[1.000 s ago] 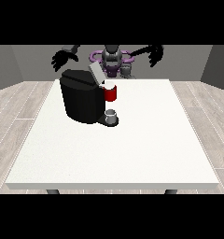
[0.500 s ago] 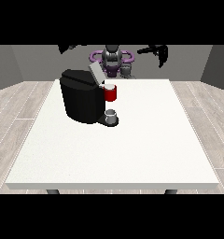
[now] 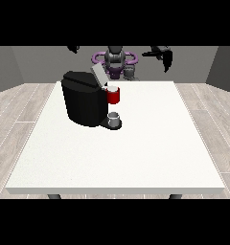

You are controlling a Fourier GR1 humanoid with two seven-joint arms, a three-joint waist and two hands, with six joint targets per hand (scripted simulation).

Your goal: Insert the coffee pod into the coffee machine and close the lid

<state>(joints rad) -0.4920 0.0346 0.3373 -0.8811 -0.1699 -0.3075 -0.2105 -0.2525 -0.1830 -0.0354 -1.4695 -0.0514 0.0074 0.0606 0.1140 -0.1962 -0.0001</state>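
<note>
Front view: lid (image 3: pixel 97 74) up on the coffee machine (image 3: pixel 84 98), and the pod (image 3: pixel 129 72) sits in the machine's red holder. Risk: a reach could clip that lid. Hand at the view's right (image 3: pixel 161 53) is raised, fingers hanging loosely, holding nothing; hand at the view's left (image 3: pixel 73 48) barely shows, fingers unreadable.
</note>
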